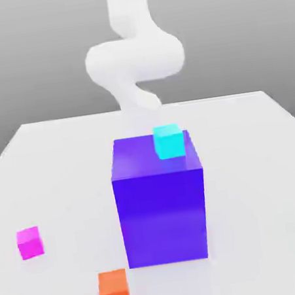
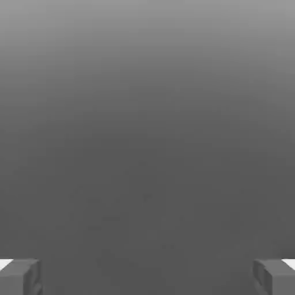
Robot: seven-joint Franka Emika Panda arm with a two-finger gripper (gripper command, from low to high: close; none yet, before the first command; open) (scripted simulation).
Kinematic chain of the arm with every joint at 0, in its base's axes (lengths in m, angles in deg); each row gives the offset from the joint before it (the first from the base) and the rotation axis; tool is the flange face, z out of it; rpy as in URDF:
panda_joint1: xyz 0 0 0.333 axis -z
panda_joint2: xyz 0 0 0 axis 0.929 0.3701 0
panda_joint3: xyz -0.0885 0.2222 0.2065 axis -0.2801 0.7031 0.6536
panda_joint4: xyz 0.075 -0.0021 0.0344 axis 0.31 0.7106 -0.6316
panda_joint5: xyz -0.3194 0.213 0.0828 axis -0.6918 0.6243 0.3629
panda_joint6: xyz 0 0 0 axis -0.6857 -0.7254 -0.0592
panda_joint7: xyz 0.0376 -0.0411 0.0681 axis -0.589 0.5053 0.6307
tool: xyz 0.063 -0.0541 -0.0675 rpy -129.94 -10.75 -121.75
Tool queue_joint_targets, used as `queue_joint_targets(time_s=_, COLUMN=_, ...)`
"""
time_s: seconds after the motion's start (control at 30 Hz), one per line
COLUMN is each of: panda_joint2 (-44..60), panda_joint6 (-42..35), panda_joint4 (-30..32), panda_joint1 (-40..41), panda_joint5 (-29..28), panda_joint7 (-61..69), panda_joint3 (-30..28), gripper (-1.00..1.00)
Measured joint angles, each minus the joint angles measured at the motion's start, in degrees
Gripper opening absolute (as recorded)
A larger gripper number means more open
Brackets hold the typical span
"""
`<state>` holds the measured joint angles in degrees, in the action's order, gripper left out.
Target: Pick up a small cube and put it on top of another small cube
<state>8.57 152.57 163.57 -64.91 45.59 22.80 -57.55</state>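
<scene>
**Stacking not yet begun**

The magenta cube (image 1: pixel 29 242) is sitting alone on the tabletop (image 1: pixel 53 163) at the exterior view's left, well apart from the orange-red cube (image 1: pixel 114 290) near the front edge. Nothing is being held, so pickup and placement are both remaining. The arm (image 1: pixel 134 59) is rearing up behind the big blue-purple block (image 1: pixel 162 207) (a cyan cube (image 1: pixel 169 140) is resting on top), its pincer (image 2: pixel 147 276) spread wide and empty.

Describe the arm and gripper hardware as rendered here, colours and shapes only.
The arm is plain matte white, smooth and rounded with bulbous joint housings, no cables or markings visible. In the hand view, the gripper has two blocky grey fingertips with white pieces behind them.
</scene>
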Motion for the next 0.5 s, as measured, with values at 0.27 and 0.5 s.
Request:
queue_joint_targets(time_s=0.27, panda_joint2=16.89, panda_joint6=9.47, panda_joint4=7.26, panda_joint1=10.45, panda_joint5=-1.80, panda_joint7=-9.59, panda_joint3=-4.45, gripper=0.00)
queue_joint_targets(time_s=0.5, panda_joint2=31.37, panda_joint6=17.62, panda_joint4=13.48, panda_joint1=17.69, panda_joint5=-1.47, panda_joint7=-16.45, panda_joint3=-10.36, gripper=0.00)
